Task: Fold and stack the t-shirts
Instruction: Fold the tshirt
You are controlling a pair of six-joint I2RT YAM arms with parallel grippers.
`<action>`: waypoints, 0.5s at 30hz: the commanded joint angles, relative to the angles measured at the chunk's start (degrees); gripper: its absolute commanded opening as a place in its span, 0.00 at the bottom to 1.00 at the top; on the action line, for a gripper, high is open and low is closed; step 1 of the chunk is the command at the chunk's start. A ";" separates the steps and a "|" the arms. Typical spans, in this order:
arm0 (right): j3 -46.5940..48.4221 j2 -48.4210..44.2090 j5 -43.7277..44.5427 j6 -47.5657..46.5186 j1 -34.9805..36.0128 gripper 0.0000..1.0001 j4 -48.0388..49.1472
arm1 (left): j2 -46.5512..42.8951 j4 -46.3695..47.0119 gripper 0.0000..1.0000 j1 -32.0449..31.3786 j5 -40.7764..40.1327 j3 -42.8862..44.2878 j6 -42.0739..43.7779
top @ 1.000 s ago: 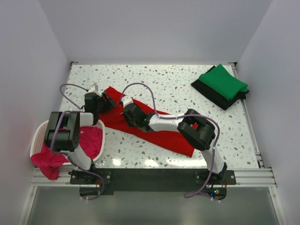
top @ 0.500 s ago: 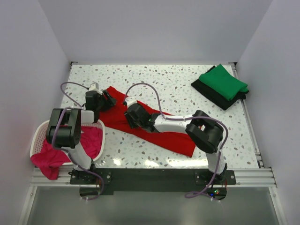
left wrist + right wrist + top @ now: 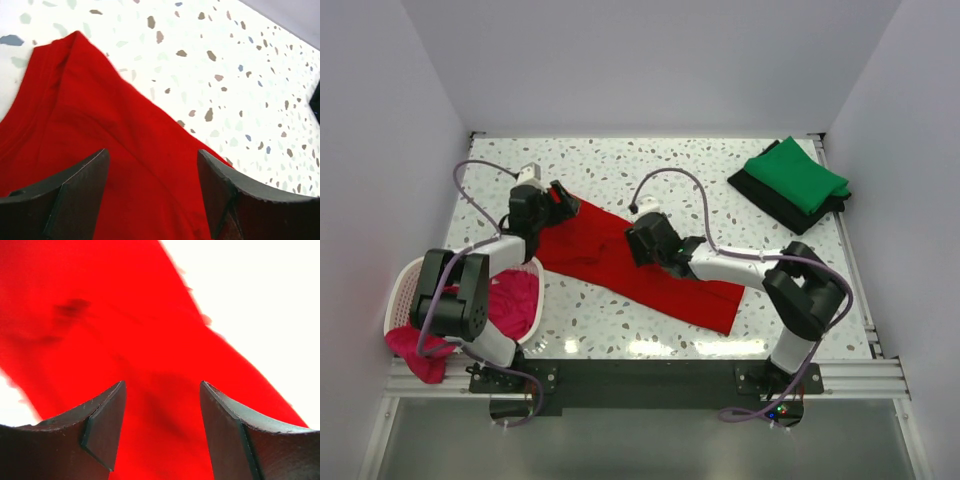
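Across the middle of the table, the red t-shirt lies flattened in a long band, its long axis running from 10 o'clock to 4 o'clock in the top view. The left gripper hangs over its 10 o'clock end and the right gripper over its middle. Each has its jaws spread wide above the cloth, pinching nothing (both wrist views show a bare gap). The 4 o'clock end looks easier for the right arm to reach. Well apart at 2 o'clock, a folded green t-shirt sits on a black t-shirt. At 8 o'clock a white basket holds a magenta t-shirt. Neither blocks the red cloth.
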 commanded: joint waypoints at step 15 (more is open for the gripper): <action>-13.44 -3.85 -1.42 12.24 -10.52 0.64 -2.70 | 10.95 2.34 0.76 -4.31 5.42 4.21 1.66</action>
